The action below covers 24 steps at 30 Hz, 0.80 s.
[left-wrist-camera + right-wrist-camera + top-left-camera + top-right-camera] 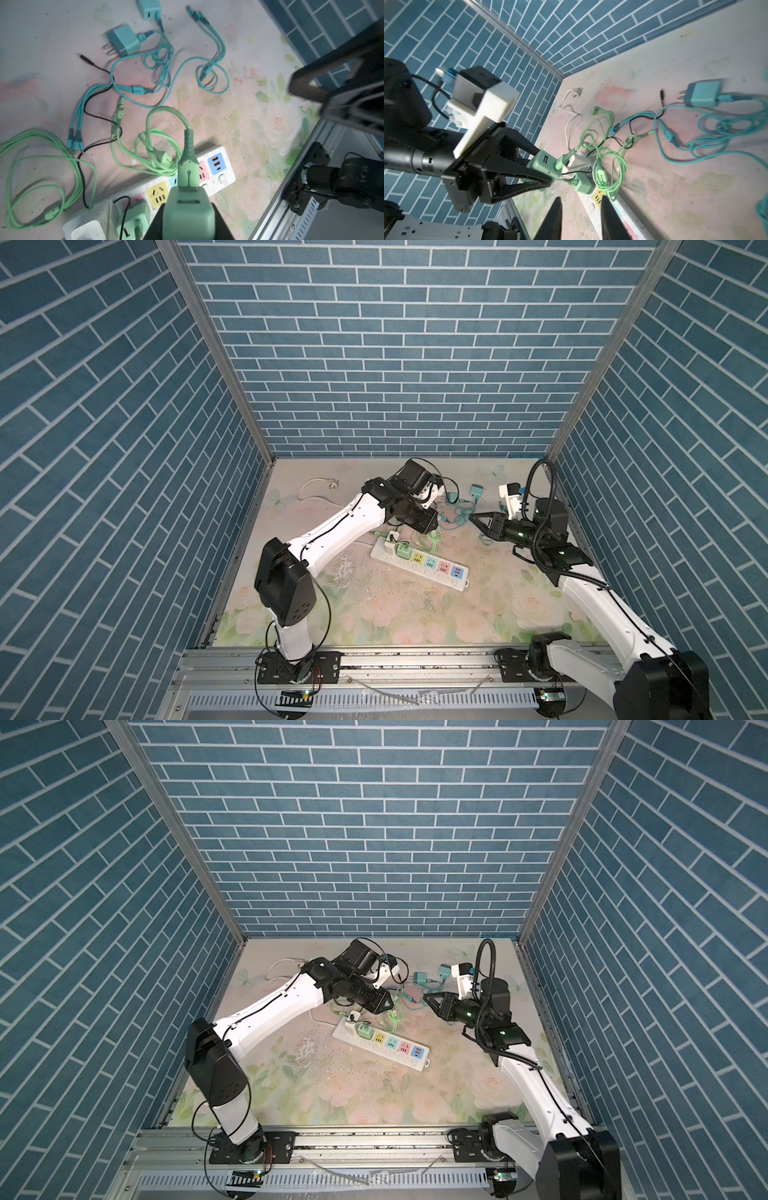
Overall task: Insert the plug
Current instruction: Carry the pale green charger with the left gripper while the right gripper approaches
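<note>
Green charger (188,212) was gripped firmly by the left fingers (221,226) and held over the power strip (228,166), presumably for lining up with a free socket. Right fingers (557,220) were narrowly parted, empty, raised near the left ones.

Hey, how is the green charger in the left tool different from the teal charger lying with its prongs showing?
The green charger is clamped in the left tool, lifted; the teal charger lies loose on the mat. The green charger's prongs are hidden; the teal charger's show. Both are small boxy wall chargers.
</note>
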Motion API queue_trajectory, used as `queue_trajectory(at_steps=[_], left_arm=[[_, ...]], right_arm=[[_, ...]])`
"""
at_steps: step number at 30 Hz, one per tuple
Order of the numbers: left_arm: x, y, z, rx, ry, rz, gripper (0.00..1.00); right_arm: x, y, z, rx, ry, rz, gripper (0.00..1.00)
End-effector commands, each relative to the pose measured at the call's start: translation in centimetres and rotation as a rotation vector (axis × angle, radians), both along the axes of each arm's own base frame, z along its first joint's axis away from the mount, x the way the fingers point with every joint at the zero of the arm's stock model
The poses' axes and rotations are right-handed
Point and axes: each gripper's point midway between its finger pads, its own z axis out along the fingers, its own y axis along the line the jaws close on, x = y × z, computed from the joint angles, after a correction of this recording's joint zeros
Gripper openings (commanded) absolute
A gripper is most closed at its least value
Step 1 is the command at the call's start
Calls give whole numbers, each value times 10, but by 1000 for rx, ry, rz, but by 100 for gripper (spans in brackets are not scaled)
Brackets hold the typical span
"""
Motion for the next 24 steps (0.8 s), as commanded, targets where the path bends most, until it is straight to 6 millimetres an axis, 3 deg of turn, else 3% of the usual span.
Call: queue_trajectory(at_steps=[1, 9, 14, 21, 24], left_arm=[[-6, -23, 21, -164, -110, -123, 31], [-20, -22, 28, -255, -217, -223, 32], [-17, -26, 19, -240, -202, -242, 32], [-4, -26, 3, -198, -169, -247, 31], [1, -24, 5, -216, -154, -237, 32]], right_arm=[[2, 14, 15, 40, -59, 36, 33], [-5, 35, 6, 42, -78, 131, 33], [-15, 40, 8, 57, -116, 173, 32], [-29, 31, -2, -14, -150, 166, 33], [-37, 29, -5, -26, -162, 180, 33]])
